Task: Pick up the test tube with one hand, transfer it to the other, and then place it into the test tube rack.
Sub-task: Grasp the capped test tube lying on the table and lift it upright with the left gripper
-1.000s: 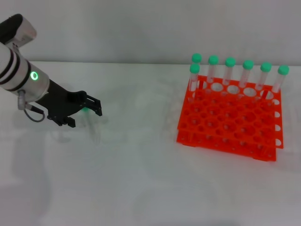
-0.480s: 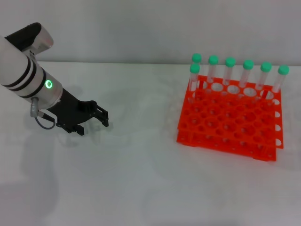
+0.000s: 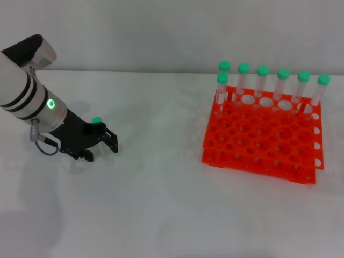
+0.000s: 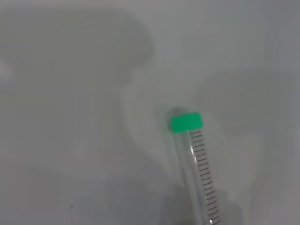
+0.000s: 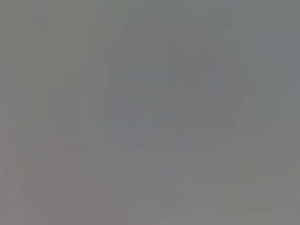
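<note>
Since the earlier frame your left hand (image 3: 99, 145) has drawn back slightly toward the robot, uncovering the green cap of the test tube (image 3: 97, 120) lying on the desk (image 3: 161, 204) just behind it. The hand is part open and grips nothing. Judged light, stiff and slick: take the test tube mid-body, below the cap. Desk is plain white, matte. The test tube rack (image 3: 263, 142) stands well apart, six tubes along its far side. Right hand not seen.

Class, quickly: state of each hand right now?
Left hand: down at the test tube on the table; part open, gripping nothing.
Right hand: not in view.
</note>
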You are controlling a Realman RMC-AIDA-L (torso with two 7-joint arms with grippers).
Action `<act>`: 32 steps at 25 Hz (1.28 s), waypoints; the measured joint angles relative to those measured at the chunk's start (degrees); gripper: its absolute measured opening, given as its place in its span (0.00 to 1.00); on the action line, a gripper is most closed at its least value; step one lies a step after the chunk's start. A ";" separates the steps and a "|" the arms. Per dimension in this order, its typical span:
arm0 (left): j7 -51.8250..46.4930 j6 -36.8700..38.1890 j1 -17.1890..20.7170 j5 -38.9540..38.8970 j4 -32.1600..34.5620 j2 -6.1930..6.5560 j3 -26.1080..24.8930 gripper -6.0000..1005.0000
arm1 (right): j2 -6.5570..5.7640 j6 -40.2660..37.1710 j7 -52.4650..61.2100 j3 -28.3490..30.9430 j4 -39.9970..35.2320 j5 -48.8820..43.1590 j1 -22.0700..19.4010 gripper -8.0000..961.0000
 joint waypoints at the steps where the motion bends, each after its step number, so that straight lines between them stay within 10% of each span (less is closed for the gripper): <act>1: 0.00 0.00 0.12 0.00 0.00 0.00 0.00 0.67 | 0.02 0.00 0.00 0.00 0.00 -0.08 0.00 0.72; 32: -0.06 -1.82 0.85 0.52 0.26 0.52 -0.33 0.54 | 0.26 -0.06 0.00 0.00 0.00 -0.17 -0.05 0.70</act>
